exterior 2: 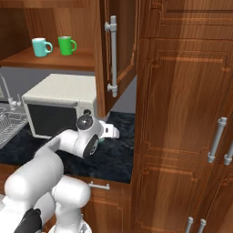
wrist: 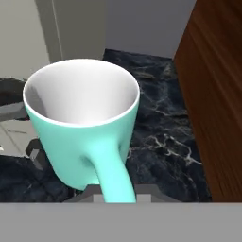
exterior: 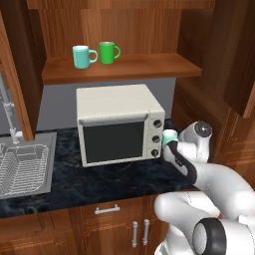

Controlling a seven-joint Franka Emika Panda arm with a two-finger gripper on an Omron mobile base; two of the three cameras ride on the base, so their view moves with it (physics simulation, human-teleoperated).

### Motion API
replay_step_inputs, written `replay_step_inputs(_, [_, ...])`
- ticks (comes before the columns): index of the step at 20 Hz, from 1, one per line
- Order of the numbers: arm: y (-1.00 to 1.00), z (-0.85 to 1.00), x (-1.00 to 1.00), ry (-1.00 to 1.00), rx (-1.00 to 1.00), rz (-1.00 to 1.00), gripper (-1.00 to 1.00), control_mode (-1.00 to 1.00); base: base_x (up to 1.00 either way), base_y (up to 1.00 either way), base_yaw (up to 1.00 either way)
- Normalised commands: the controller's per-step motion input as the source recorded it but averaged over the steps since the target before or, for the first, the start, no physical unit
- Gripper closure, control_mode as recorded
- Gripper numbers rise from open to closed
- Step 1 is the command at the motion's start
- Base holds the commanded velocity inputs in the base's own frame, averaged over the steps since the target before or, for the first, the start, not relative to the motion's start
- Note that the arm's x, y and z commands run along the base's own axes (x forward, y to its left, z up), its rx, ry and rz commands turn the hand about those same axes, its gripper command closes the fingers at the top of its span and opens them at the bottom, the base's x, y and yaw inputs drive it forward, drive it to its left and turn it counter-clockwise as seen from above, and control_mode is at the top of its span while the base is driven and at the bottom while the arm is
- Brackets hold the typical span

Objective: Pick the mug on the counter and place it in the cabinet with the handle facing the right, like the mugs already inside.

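Black counter (exterior: pixel 114 182): mug (wrist: pixel 85 127) upright right before fingers, handle toward camera; finger spread unclear.

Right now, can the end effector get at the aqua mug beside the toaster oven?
Probably yes: the hand view shows the aqua mug right ahead, handle toward the camera, with the toaster oven on one side and a wooden panel on the other.

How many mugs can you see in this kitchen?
3. A teal mug and a bright green mug stand on the wooden cabinet shelf; a pale aqua mug stands on the black counter beside the toaster oven.
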Motion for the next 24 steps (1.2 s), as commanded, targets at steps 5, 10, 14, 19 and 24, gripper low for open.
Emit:
replay_step_inputs(5, [0.24, 0.69, -0.30, -0.10, 0.00, 0.00, 1.00, -1.00, 0.00, 0.00, 0.00])
replay_step_inputs(10, [0.23, 0.74, -0.24, -0.08, 0.00, 0.00, 1.00, -1.00, 0.00, 0.00, 0.00])
replay_step_inputs(14, [0.11, 0.77, -0.17, -0.05, 0.04, 0.00, 1.00, -1.00, 0.00, 0.00, 0.00])
replay_step_inputs(19, [0.04, 0.78, -0.09, -0.02, 0.04, 0.00, 1.00, -1.00, 0.00, 0.00, 0.00])
replay_step_inputs(24, [0.08, 0.80, -0.05, 0.00, 0.04, 0.00, 1.00, -1.00, 0.00, 0.00, 0.00])
